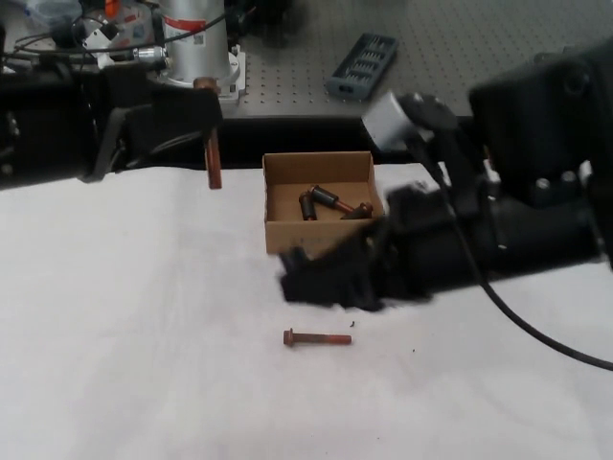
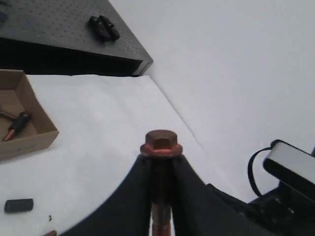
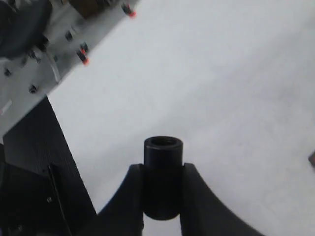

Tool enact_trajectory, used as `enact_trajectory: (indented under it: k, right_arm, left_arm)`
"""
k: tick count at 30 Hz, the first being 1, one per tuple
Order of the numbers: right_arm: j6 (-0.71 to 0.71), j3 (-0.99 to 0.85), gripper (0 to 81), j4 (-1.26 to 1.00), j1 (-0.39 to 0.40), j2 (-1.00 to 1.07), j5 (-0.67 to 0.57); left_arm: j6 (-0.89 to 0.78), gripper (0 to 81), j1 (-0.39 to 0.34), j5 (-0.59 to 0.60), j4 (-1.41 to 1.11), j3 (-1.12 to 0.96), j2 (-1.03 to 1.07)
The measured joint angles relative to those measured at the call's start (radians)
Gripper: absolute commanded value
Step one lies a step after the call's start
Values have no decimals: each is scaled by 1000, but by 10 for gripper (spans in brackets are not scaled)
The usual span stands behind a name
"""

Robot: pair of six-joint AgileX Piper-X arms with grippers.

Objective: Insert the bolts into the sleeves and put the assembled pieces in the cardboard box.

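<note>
My left gripper (image 2: pixel 161 164) is shut on a copper bolt (image 2: pixel 161 145), hex head beyond the fingertips. In the high view that bolt (image 1: pixel 214 153) hangs upright above the cloth, left of the cardboard box (image 1: pixel 321 230). My right gripper (image 3: pixel 163 172) is shut on a black sleeve (image 3: pixel 163 162), its open bore facing the camera. The right arm (image 1: pixel 460 240) lies low across the cloth in front of the box. Inside the box lie assembled pieces (image 1: pixel 326 199). Another bolt (image 1: pixel 316 337) lies flat on the cloth near the front. A loose black sleeve (image 2: pixel 18 205) rests on the cloth.
White cloth (image 1: pixel 144 316) covers the bench, with free room at the left and front. Behind it on the dark perforated board stand a silver cylinder (image 1: pixel 196 38) and a blue ribbed block (image 1: pixel 362 65). Two small black parts (image 2: pixel 103 27) lie on that board.
</note>
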Motion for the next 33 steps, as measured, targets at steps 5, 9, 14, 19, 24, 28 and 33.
enact_trajectory:
  k: [5, 9, 14, 19, 24, 28, 33]
  right_arm:
    - [77, 0, 28, -86, 0, 38, -2]
    - [115, 0, 28, -130, 0, 56, -20]
    - [124, 0, 28, -163, 0, 56, -50]
    - [146, 0, 28, -219, 0, 56, -80]
    - [167, 0, 28, -273, 0, 56, -117]
    - [182, 0, 28, -285, 0, 56, -131]
    - [188, 0, 28, -294, 0, 56, -151]
  left_arm:
    - [-3, 6, 0, 33, -6, 0, -9]
    - [-3, 6, 0, 48, -6, 0, -12]
    - [-3, 6, 0, 52, -8, 0, -12]
    - [-3, 6, 0, 52, -7, 0, -12]
    - [-3, 6, 0, 52, -7, 0, -12]
    - [-3, 6, 0, 52, -8, 0, -12]
    - [-11, 6, 0, 52, -8, 0, -12]
